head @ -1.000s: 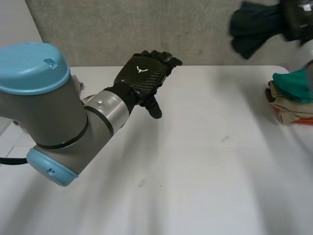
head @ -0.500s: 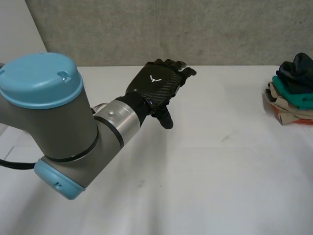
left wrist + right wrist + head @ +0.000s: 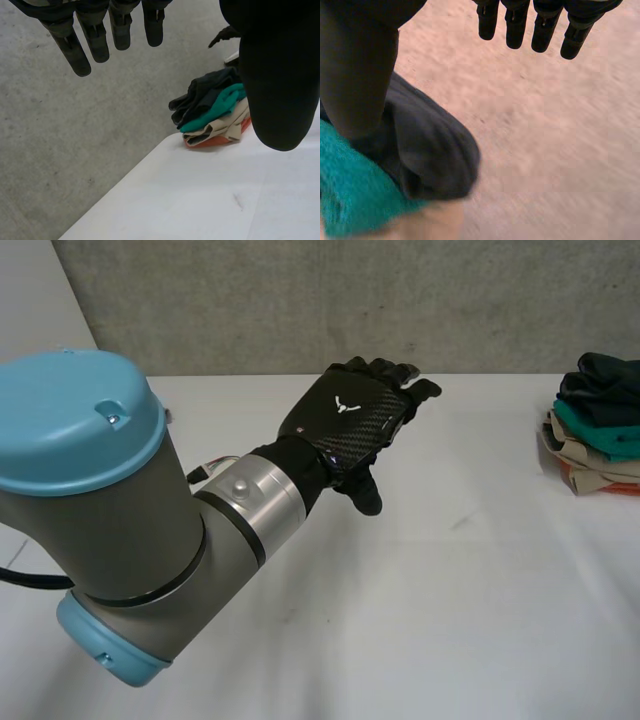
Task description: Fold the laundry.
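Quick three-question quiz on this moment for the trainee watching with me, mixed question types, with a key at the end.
1. True or false: the left hand holds a garment above the table.
2. Multiple choice: which colour lies on top of the pile at the table's edge? A orange, B dark, C beige.
3. Fill in: the right hand hovers over the pile with its fingers ____.

Key
1. False: its fingers are straight and it is empty.
2. B: the dark garment lies on top, with teal beneath it.
3. Straight: the hand is open and holds nothing.
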### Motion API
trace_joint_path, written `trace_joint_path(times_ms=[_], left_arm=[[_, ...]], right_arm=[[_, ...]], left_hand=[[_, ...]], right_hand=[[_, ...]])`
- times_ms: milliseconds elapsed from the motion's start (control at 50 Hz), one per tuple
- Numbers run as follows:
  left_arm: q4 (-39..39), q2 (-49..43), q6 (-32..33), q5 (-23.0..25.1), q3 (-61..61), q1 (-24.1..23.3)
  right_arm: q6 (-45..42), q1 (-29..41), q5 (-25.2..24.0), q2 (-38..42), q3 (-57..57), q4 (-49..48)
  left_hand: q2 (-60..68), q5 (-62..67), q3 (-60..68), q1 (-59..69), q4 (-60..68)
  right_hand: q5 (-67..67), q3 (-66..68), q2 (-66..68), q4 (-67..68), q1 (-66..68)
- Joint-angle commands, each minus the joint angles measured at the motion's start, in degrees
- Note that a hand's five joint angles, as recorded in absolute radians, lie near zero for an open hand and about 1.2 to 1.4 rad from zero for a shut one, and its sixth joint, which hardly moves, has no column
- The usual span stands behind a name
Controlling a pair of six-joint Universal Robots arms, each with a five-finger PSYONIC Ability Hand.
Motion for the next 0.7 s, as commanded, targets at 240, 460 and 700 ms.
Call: trace_joint_path(times_ms=[240, 460, 700], left_arm=[[2.4, 5.8, -0.1, -0.4, -0.7, 0.6], [4.3, 8.8, 0.4, -4.6, -0.9, 16.5], [10.5, -8.7, 7.2, 2.8, 2.7, 44.4]], right_arm=[[-30.0, 5.2, 30.0, -14.8, -4.5, 15.5], [-14.1, 26.8, 19.2, -34.1, 23.9, -5.4], [-22.7, 45.9, 15.9, -27.5, 36.4, -0.6]], left_hand=[[-0.1, -2.5, -1.1, -0.1, -0.7], [-0.1, -2.5, -1.1, -0.1, -0.7], [-0.1, -2.5, -1.1, -0.1, -0.7]], right_hand=[[-2.5, -2.1, -2.2, -1.9, -3.5], [-2.5, -2.1, -2.2, -1.9, -3.5], [-2.5, -2.1, -2.2, -1.9, -3.5]])
